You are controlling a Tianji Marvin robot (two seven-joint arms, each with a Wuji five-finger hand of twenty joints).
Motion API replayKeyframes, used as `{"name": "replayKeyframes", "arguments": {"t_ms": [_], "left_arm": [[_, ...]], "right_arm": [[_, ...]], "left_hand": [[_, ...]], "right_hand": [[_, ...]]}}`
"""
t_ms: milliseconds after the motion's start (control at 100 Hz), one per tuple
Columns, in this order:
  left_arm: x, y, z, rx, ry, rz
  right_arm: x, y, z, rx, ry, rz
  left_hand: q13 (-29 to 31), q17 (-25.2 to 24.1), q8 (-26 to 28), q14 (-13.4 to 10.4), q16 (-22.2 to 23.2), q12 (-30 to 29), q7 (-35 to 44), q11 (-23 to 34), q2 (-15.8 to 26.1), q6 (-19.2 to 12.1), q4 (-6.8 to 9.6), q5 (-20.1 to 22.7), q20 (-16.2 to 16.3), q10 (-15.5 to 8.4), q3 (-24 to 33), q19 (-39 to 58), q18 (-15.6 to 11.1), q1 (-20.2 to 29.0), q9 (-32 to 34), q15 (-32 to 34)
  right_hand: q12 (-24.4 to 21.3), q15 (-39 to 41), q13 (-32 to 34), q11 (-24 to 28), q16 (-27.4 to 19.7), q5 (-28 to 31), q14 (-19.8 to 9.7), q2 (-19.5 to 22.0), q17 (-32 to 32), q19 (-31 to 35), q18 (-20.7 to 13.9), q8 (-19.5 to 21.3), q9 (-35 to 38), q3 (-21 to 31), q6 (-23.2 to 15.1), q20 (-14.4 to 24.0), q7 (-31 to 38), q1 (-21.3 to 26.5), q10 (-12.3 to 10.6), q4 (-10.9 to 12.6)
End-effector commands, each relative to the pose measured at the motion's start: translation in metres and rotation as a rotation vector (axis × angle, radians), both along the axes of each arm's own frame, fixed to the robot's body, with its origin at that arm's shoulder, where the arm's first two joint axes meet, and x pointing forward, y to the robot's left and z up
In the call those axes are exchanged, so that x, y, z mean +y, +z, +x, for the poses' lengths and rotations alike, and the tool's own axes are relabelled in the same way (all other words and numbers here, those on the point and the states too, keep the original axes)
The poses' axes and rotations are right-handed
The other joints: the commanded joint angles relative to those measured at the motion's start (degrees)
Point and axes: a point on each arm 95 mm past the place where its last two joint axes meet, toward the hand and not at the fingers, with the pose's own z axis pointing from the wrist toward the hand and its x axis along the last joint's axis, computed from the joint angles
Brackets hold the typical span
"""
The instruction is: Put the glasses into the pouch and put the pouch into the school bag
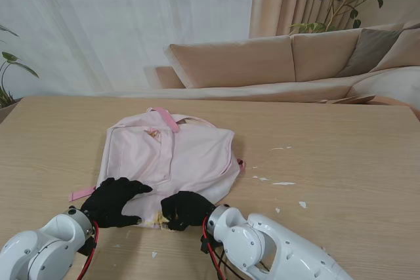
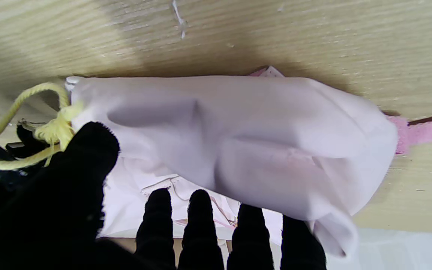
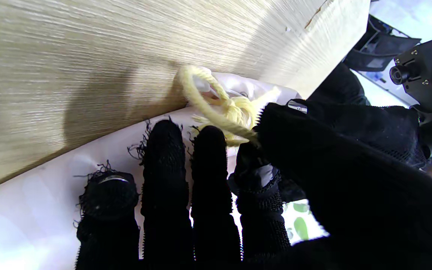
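The pouch (image 2: 238, 142), soft pale fabric, is held at the school bag's (image 1: 170, 155) six-o'clock edge. The yellow drawstring (image 3: 216, 112) is pinched by the right hand (image 1: 187, 209); the left hand (image 1: 115, 201) is open over the cloth. It is judged light, limp and slippery, best gripped at the gathered neck.

School bag (image 1: 172, 155): pale pink, lying flat on the counter (image 1: 341, 149), left of centre from where I sit, darker pink handle (image 1: 166, 119) at its far end, a pink strap end (image 1: 81, 194) poking out on the left. Pouch (image 2: 234, 142): pale pinkish-white cloth, soft and bulging, lying at the bag's near edge. Its neck is gathered and tied with a yellow drawstring (image 3: 219, 112), knotted, one loop free (image 2: 24, 101). I cannot see the glasses.
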Motion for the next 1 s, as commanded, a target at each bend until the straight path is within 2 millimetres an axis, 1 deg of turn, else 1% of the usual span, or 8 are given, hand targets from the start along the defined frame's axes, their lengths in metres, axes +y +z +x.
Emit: {"name": "replayKeyframes", "arguments": {"t_ms": [0, 210, 380, 530, 660, 770, 880, 990], "left_arm": [[-0.0008, -0.0031, -0.0034, 0.023, 0.0, -0.004], [-0.0004, -0.0031, -0.0037, 0.025, 0.0, -0.004], [-0.0001, -0.0034, -0.0041, 0.023, -0.001, -0.002], [0.0, -0.0035, -0.0046, 0.023, -0.002, -0.003], [0.0002, -0.0034, -0.0048, 0.023, -0.004, -0.002], [0.0001, -0.0039, -0.0054, 0.025, -0.005, -0.002], [0.0004, -0.0038, -0.0061, 0.025, -0.006, 0.001], [0.0006, -0.0021, -0.008, 0.021, -0.009, -0.009]], "right_arm": [[0.0043, -0.0011, -0.0027, 0.007, 0.015, -0.001], [0.0064, -0.0024, -0.0021, 0.007, 0.014, 0.008], [0.0065, -0.0012, -0.0031, 0.013, 0.019, 0.003], [0.0058, 0.0005, -0.0041, 0.027, 0.007, 0.026], [0.0041, 0.0022, -0.0051, 0.031, 0.002, 0.04], [0.0038, 0.0048, -0.0055, 0.03, 0.004, 0.039], [0.0054, 0.0061, -0.0047, 0.015, -0.019, 0.058], [0.0069, 0.0075, -0.0038, 0.016, -0.042, 0.085]], "left_hand": [[-1.5, -0.1, 0.6, -0.7, -0.6, 0.2, -1.1, -0.6, 0.9, -0.4, 0.76, 0.1, 0.4, -1.0, -0.5, 1.3, 0.5, -1.2, -0.8, -0.8], [-1.4, -0.2, 0.6, -0.7, -0.6, 0.2, -1.2, -0.6, 1.0, -0.5, 0.78, 0.1, 0.4, -1.0, -0.6, 1.2, 0.5, -1.2, -0.8, -0.8], [-1.4, -0.2, 0.6, -0.6, -0.6, 0.2, -1.2, -0.4, 1.1, -0.5, 0.79, 0.1, 0.4, -1.0, -0.8, 1.2, 0.6, -1.3, -0.7, -0.8], [-1.4, -0.2, 0.6, -0.6, -0.6, 0.2, -1.3, -0.4, 1.2, -0.5, 0.82, 0.1, 0.4, -1.0, -0.9, 1.2, 0.6, -1.2, -0.7, -0.8], [-1.4, -0.2, 0.6, -0.6, -0.6, 0.2, -1.3, -0.4, 1.3, -0.5, 0.81, 0.1, 0.4, -1.0, -0.9, 1.2, 0.5, -1.2, -0.8, -0.8], [-1.4, -0.2, 0.6, -0.6, -0.6, 0.2, -1.3, -0.4, 1.2, -0.5, 0.83, 0.1, 0.4, -1.0, -0.9, 1.2, 0.6, -1.1, -0.8, -0.8], [-1.4, -0.2, 0.6, -0.6, -0.6, 0.1, -1.4, -0.4, 1.3, -0.6, 0.82, 0.1, 0.3, -1.0, -1.0, 1.2, 0.5, -1.3, -0.8, -0.8], [-1.4, -0.2, 0.6, -0.5, -0.6, 0.2, -1.3, -0.4, 1.2, -0.5, 0.84, 0.2, 0.3, -1.0, -0.9, 1.2, 0.6, -1.1, -0.7, -0.8]], "right_hand": [[-4.8, -3.1, 7.3, -3.3, -3.4, 2.2, 1.0, -2.8, 4.9, 2.1, 2.2, 2.7, 6.7, 3.0, 0.8, -2.1, 3.3, 3.9, 0.1, -0.8], [-7.5, -1.2, 14.5, 3.6, -6.8, -3.7, 1.3, -2.4, 9.1, 3.9, 1.8, 4.4, 13.4, 6.3, -4.8, -4.6, -2.5, 15.0, -8.0, -0.4], [-3.1, 8.1, 8.1, 12.1, -2.2, -18.3, 0.8, 0.2, 3.3, 5.0, -0.4, -14.9, 7.5, 8.8, 3.2, -2.8, -24.8, 18.3, -10.6, -0.9], [-0.2, 11.2, 5.4, 13.1, -0.7, -15.4, 0.1, 3.0, 1.3, 4.8, -0.3, -22.9, 5.8, 7.8, 5.1, -2.4, -29.7, 17.8, -8.9, 0.1], [1.6, 10.7, 0.2, 11.8, 1.1, -16.7, 0.4, 2.8, -2.4, 3.2, -0.5, -24.2, 0.5, 6.1, 5.0, -1.9, -30.2, 11.2, -6.3, 0.7], [6.1, 13.9, -2.8, 14.9, 3.4, -14.2, -0.1, 1.2, -3.7, 2.9, -0.6, -22.1, -2.8, 10.2, 2.4, -0.4, -27.0, 16.7, -7.0, 1.7], [7.6, 15.7, 6.6, 13.5, -0.1, -4.3, 0.4, -5.3, 2.2, 8.2, -2.2, -20.5, 7.3, 19.2, 0.4, -11.5, -25.0, 22.3, -8.1, -4.1], [6.9, 16.2, 12.6, 12.1, -1.6, 0.5, 0.0, -1.6, 8.3, 10.6, 0.2, -21.2, 13.3, 19.2, -0.1, -13.6, -24.8, 21.2, -8.1, -3.0]]}}
